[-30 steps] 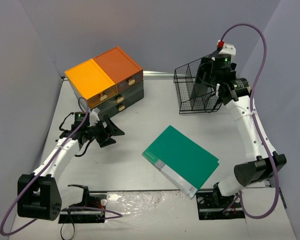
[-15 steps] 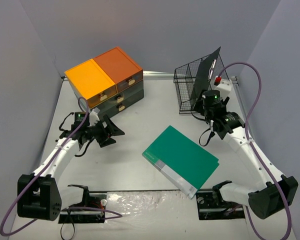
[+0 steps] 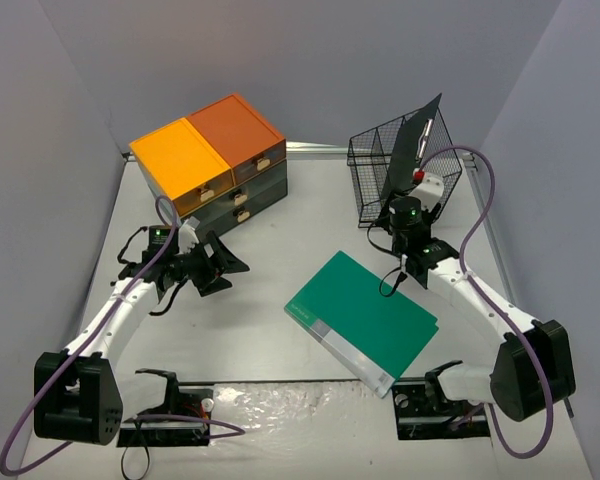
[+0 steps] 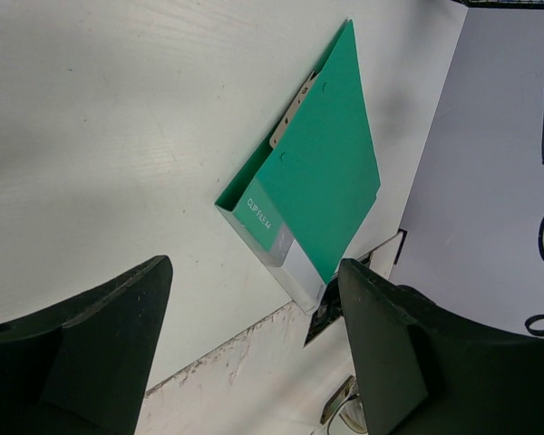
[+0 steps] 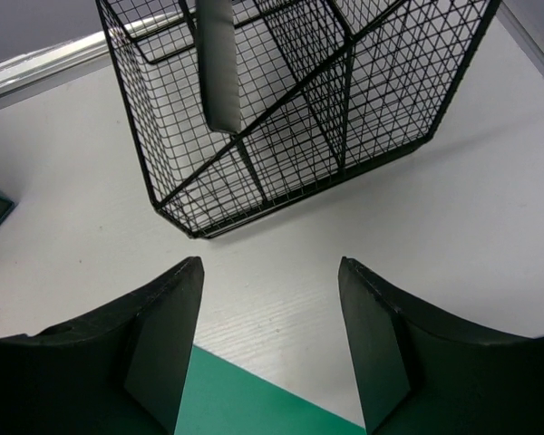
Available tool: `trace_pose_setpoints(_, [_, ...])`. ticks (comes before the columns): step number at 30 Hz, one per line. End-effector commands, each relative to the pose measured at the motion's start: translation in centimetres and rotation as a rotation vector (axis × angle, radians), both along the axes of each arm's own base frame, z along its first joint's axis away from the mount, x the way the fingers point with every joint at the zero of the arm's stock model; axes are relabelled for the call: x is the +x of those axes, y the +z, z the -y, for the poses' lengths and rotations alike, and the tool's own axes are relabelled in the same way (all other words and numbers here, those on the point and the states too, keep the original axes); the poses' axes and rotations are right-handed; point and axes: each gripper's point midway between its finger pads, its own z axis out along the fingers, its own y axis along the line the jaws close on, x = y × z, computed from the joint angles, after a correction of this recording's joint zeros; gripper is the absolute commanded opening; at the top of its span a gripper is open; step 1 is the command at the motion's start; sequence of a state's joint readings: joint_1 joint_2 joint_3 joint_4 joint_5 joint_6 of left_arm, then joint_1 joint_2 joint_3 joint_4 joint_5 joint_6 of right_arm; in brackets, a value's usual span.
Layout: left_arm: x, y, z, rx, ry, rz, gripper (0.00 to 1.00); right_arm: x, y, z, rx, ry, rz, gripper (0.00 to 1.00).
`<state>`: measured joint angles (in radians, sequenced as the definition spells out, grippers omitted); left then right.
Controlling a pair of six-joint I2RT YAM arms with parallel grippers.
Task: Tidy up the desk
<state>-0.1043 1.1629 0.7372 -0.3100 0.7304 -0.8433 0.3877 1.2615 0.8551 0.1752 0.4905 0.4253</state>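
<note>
across the middle of the frame, the desk (image 3: pixel 280 225) is looking partly tidied: a dark clipboard (image 3: pixel 415 140) is standing in the wire basket (image 3: pixel 372 195) at upper right, while the green clip file (image 3: pixel 365 320) is lying flat at centre, likely next. the left gripper (image 4: pixel 254 263) and right gripper (image 5: pixel 272 272) are hanging with jaws spread, gripping nothing.

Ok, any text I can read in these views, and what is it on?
"CLIP FILE A4": white print on the spine label of the green folder, read in the left wrist view; the last part is uncertain.
In the top view the same label is too small to read.
No other readable text or signs in any view.
</note>
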Motion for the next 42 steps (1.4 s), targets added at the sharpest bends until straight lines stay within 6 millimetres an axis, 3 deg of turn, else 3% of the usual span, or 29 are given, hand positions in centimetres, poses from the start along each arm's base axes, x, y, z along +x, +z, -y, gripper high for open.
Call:
trace_pose_setpoints(1, [0.4,1.5,0.1,-0.009,-0.003,0.069,0.70,3.2,4.7,-0.2,0.012,-0.046,0.214,0.57])
trace_pose_setpoints(8, [0.6,1.3,0.0,-0.004,-0.006,0.064,0.70,6.0,5.2,-0.8,-0.028,-0.057,0.221,0.52])
trace_pose_setpoints(13, [0.7,1.3,0.1,-0.006,-0.010,0.062,0.71,7.1,5.7,-0.7,-0.059,-0.078,0.225,0.38])
trace_pose_setpoints(22, [0.7,1.3,0.1,-0.004,-0.013,0.061,0.70,7.2,6.8,0.4,-0.084,-0.131,0.243,0.18])
trace_pose_setpoints(30, [0.6,1.3,0.1,-0.004,-0.012,0.060,0.70,7.4,10.0,1.6,-0.112,-0.158,0.265,0.00])
trace_pose_setpoints(37, [0.6,1.2,0.1,-0.005,-0.011,0.059,0.70,8.6,13.5,2.1,-0.121,-0.106,0.268,0.00])
trace_pose_setpoints(42, [0.6,1.2,0.1,-0.006,-0.012,0.058,0.70,9.6,13.7,1.5,-0.136,-0.017,0.219,0.00])
